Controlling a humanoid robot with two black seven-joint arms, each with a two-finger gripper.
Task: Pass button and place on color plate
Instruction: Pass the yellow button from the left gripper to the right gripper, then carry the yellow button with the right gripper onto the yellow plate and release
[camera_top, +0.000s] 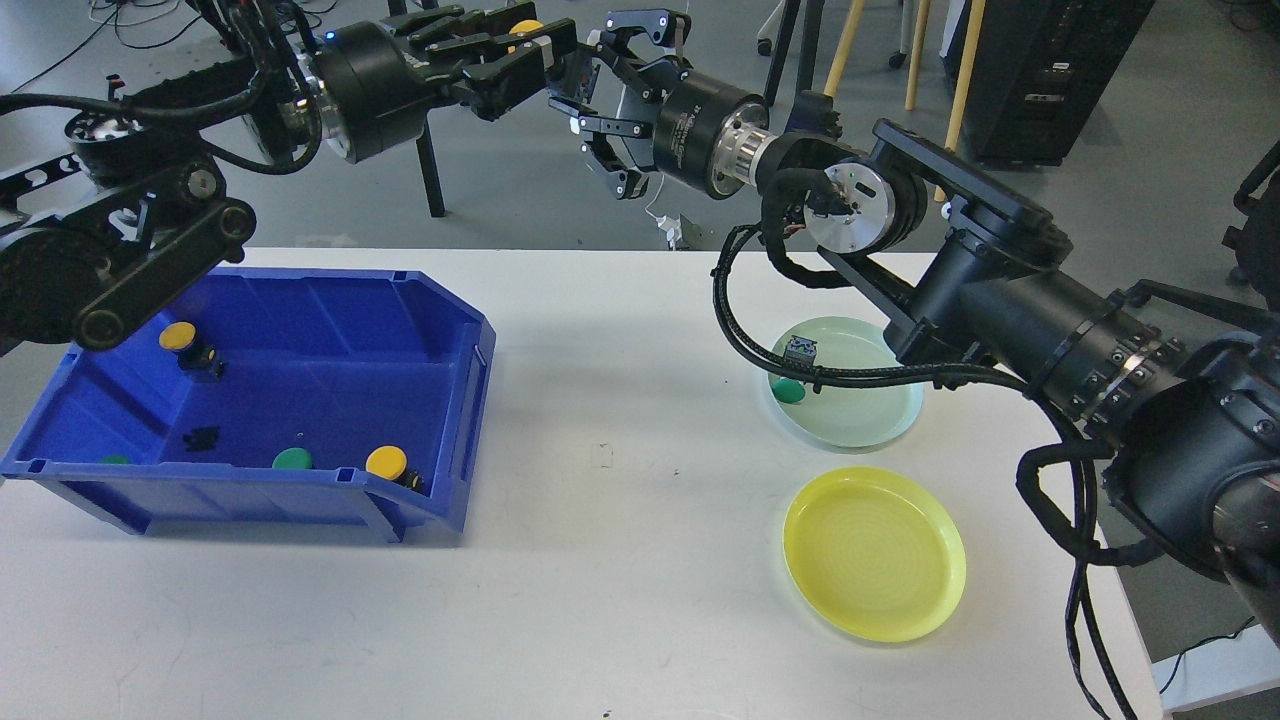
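Head view is showing both arms lifted above the far edge of the white table (620, 560), their ends meeting in the air. Left gripper (545, 50) is reaching in from the left with its fingers clamped on a yellow button (524, 30), whose cap is peeking out between them. Right gripper (612, 105) is facing it from the right with its jaws spread wide apart, just beside the left fingertips, not closing on anything. Down on the table, a blue bin (440, 400) is sitting at the left, holding two more yellow buttons, one near its back left corner (178, 336) and one near its front wall (386, 461), plus a green button (292, 459) beside the latter. At the right, a pale green plate (880, 420) is lying partly under the right arm's cable, with a green button (789, 391) resting on it near its left rim. Nearer the front edge, a yellow plate (875, 555) is lying beside it, apart from the green one.
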